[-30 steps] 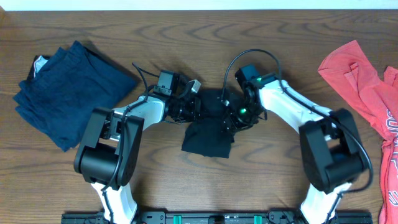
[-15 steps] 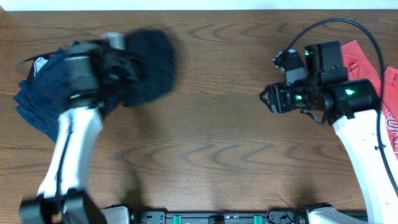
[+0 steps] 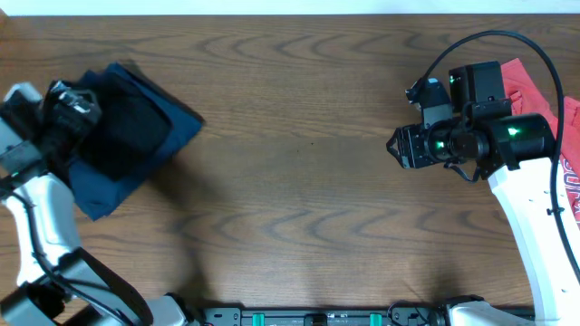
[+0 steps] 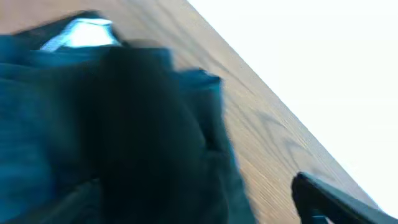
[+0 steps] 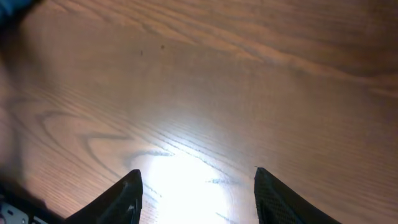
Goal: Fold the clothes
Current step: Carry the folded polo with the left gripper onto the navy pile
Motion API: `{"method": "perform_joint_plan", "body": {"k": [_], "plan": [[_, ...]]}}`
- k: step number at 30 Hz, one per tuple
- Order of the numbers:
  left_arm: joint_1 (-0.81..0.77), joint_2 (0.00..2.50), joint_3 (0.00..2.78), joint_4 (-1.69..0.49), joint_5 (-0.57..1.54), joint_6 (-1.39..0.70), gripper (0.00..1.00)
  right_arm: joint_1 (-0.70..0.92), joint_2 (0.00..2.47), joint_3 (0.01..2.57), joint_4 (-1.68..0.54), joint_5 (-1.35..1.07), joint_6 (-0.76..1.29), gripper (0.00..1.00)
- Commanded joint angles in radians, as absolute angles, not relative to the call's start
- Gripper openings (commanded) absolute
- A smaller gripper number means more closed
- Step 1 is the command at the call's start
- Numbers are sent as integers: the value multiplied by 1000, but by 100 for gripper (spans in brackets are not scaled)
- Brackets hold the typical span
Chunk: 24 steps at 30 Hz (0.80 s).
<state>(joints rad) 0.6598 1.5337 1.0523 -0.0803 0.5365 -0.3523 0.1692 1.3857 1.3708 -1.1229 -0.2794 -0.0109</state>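
Laundry at my far left: the black shirt (image 3: 127,136) lies folded on the navy shirt (image 3: 104,186), stacked, I judge, to keep finished pieces aside. My left gripper (image 3: 80,116) is just beside the pile, spread wide. Over the bare table (image 3: 299,181) to the right, my right gripper (image 5: 196,171) hangs spread and empty, close to the red shirt (image 3: 524,74) at the edge, probably the next to fold.

Landmark: black T-shirt (image 3: 127,136) stacked on navy garment (image 3: 113,190), left end of table (image 3: 290,208).
Right of it: bare wood, free passage up to right gripper (image 3: 395,148).
Far right of it: red garment (image 3: 533,83), partly covered by right arm (image 3: 521,199).
Left of it: left arm (image 3: 38,213) crowding the edge.
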Motion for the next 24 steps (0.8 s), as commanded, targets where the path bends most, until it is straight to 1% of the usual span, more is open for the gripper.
{"method": "perform_joint_plan", "body": {"k": [1,6,9,11,13,15,17,18,19,22,23,24], "plan": [[733,1525,1066,-53,526,-418,98,163,1386,1365,-1134,-268,-29,56],[838,1520,1066,-73,459,-472,98,163,1386,1365,-1142,-236,-31,57],[882,1520,1066,-70,465,-513,98,163,1386,1365,-1141,-236,-31,57],[886,1520,1066,-38,551,-518,98,163,1386,1365,-1134,-236,-31,57],[863,1520,1066,12,659,-509,98,163,1386,1365,-1120,-236,-31,61],[805,1516,1067,33,717,-487,98,163,1386,1365,-1090,-236,-10,65],[720,1512,1068,22,718,-429,98,163,1388,1365,-1048,-236,23,72],[661,1509,1068,3,705,-387,98,163,1390,1365,-1016,-235,40,77],[605,1509,1068,-19,680,-357,98,163,1394,1365,-982,-235,50,80],[420,1509,1068,-105,564,-269,98,160,1412,1365,-895,-232,67,92],[347,1509,1068,-144,511,-236,98,157,1421,1365,-872,-232,67,98],[286,1509,1068,-173,468,-210,98,154,1430,1365,-849,-232,67,99]]}}
